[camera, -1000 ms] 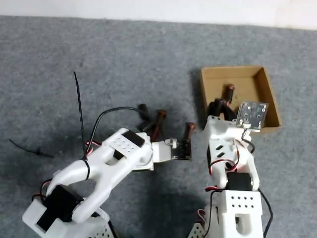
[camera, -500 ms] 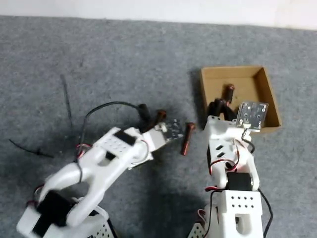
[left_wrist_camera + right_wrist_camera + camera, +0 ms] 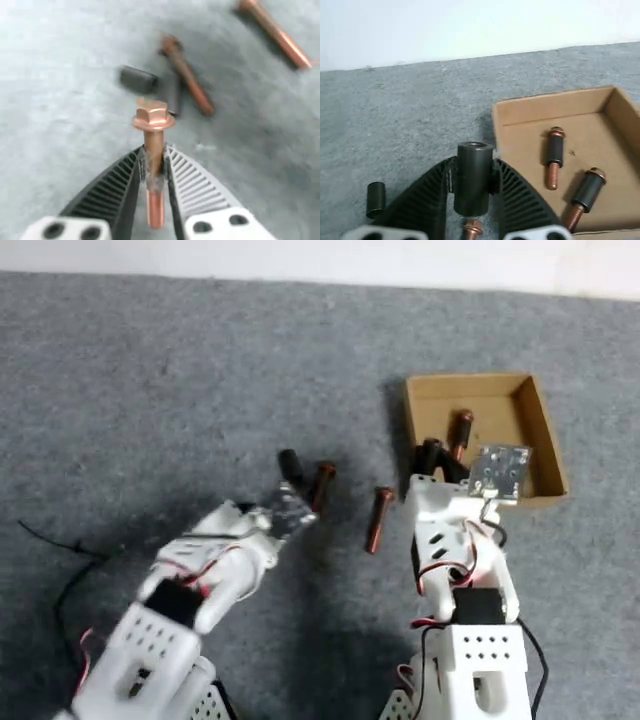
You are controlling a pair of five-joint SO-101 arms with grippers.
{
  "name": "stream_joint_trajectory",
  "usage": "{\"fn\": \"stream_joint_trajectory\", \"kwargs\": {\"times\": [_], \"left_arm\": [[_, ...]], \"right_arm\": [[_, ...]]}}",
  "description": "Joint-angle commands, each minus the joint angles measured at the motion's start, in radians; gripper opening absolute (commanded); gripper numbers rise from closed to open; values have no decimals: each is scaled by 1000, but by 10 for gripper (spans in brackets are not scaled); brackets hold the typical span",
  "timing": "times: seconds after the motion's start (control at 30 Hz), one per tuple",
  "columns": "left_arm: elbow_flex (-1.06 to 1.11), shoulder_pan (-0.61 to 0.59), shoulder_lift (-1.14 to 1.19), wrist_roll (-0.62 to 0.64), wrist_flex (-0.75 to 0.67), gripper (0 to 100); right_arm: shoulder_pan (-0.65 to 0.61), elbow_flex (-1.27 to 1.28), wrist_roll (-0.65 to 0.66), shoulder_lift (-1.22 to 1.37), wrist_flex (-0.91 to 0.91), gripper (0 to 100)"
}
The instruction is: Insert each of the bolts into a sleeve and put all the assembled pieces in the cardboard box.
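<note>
Black cable tie (image 3: 48,538): lies on the grey desk (image 3: 200,360) at the far left, well apart from the other things.

Left gripper (image 3: 153,156): closed tight on a copper bolt (image 3: 153,120). It grips the bolt by the shank, and the hexagon head stands clear beyond the fingertips. In the high view it hangs just short of the loose parts at mid-desk.

Loose sleeve (image 3: 288,462): a dark, short cylinder lying on the desk just beyond the left gripper. The left wrist view shows a second dark sleeve beside it, blurred.

Loose bolt (image 3: 322,483): copper, lying just right of the loose sleeve. I cannot tell whether the two touch.

Second loose bolt (image 3: 378,519): lies alone between the two arms, near the box's left wall.

Right gripper (image 3: 473,167): clamped on a dark held sleeve (image 3: 472,185), which stands upright with its bore facing up. It sits at the box's near left corner.

Cardboard box (image 3: 480,383): open-topped, right of centre. Two assembled pieces lie on its floor, near each other but apart. Each is a bolt with a sleeve on its shank: first piece (image 3: 553,152), second piece (image 3: 586,191).
</note>
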Motion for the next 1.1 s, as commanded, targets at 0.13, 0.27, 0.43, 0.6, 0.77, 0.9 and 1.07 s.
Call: {"fn": "stream_joint_trajectory", "kwargs": {"times": [0.13, 0.27, 0.43, 0.6, 0.77, 0.9, 1.07], "left_arm": [[117, -111, -524, 153, -12, 6], [111, -177, -579, 259, -5, 6], [39, -252, -544, 526, -5, 10], [4, -232, -544, 672, -8, 11], [-8, -157, -544, 810, -34, 11], [-1, -88, -544, 827, -157, 7], [58, -36, -544, 855, -344, 7]], "right_arm": [[-56, 18, 37, -24, -74, 5], [-108, 88, 121, -24, -173, 5], [-173, 113, 133, -24, -193, 5], [-185, 113, 135, -24, -194, 5], [-202, 124, 135, -24, -231, 5], [-234, 150, 153, -24, -237, 5], [-320, 159, 362, -24, -237, 5]]}}
